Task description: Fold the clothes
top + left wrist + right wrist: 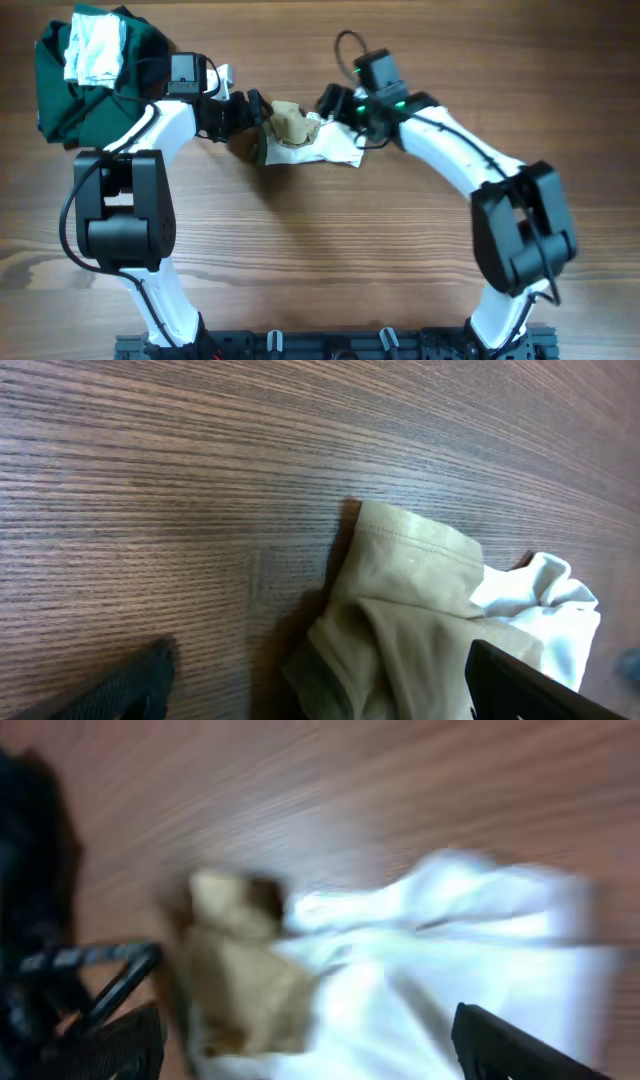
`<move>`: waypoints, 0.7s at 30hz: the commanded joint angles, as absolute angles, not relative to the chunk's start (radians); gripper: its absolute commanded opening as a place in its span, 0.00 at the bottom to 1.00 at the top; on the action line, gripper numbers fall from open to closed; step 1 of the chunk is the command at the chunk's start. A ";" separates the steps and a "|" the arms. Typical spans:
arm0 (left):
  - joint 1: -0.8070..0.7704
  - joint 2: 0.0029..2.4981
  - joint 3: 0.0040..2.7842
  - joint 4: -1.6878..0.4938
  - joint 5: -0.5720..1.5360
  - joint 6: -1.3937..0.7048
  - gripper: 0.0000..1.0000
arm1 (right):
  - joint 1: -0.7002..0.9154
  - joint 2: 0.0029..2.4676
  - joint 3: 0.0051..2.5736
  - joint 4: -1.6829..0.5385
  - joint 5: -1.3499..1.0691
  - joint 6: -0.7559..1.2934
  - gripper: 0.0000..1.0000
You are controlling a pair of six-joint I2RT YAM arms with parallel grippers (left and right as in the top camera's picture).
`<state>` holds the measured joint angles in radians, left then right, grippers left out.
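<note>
The clothes [305, 138] lie crumpled at the table's back middle: a small white garment with a khaki-tan part [290, 123] bunched at its left end. My left gripper [256, 112] sits at that tan end. In the left wrist view its jaws stand wide apart, open [320, 698], with the tan fabric [405, 600] between and ahead of the fingers. My right gripper [336, 104] hovers over the white end. The right wrist view is blurred, but the gripper [310, 1055] is open above the white cloth [450, 950], holding nothing.
A large dark green garment [120, 85] is heaped at the back left corner, with a whitish folded cloth [95, 50] on top of it. The left arm's black gripper [40, 930] shows at the left edge of the right wrist view.
</note>
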<state>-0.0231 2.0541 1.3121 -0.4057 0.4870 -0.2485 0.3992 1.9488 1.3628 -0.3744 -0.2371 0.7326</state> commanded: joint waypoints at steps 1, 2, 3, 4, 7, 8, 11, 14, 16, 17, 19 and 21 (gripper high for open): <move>-0.006 2.075 1.274 -0.446 0.400 -0.239 0.95 | 0.294 1.832 1.363 -0.479 -0.239 0.549 0.97; -0.006 2.063 1.274 -0.454 0.400 -0.239 0.94 | 0.267 1.824 1.363 -0.531 -0.249 0.511 0.99; -0.006 2.051 1.274 -0.457 0.400 -0.239 0.94 | 0.244 1.823 1.362 -0.573 -0.278 0.474 0.99; -0.006 2.040 1.274 -0.462 0.401 -0.239 0.94 | 0.221 1.830 1.359 -0.611 -0.338 0.421 0.99; -0.009 2.035 1.274 -0.476 0.421 -0.240 0.91 | 0.218 1.855 1.346 -0.651 -0.398 0.337 0.99; -0.009 2.035 1.274 -0.483 0.423 -0.240 0.91 | 0.223 1.868 1.346 -0.665 -0.398 0.321 0.99; -0.009 2.035 1.274 -0.504 0.434 -0.239 0.90 | 0.230 1.913 1.346 -0.680 -0.439 0.279 0.98; -0.009 2.035 1.274 -0.513 0.434 -0.239 0.91 | 0.230 1.959 1.346 -0.690 -0.492 0.242 0.95; -0.009 2.035 1.274 -0.513 0.434 -0.239 0.91 | 0.230 1.983 1.346 -0.689 -0.492 0.234 0.92; -0.009 2.035 1.274 -0.511 0.434 -0.239 0.91 | 0.232 1.993 1.346 -0.688 -0.496 0.234 0.91; -0.009 2.035 1.274 -0.510 0.434 -0.239 0.92 | 0.237 2.016 1.346 -0.685 -0.499 0.227 0.91; -0.009 2.035 1.274 -0.509 0.433 -0.239 0.92 | 0.244 2.037 1.346 -0.673 -0.518 0.219 0.91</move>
<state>-0.0174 2.0285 1.3064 -0.4942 0.4507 -0.2451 0.2306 2.0068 1.3514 -0.6823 -0.4721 0.2546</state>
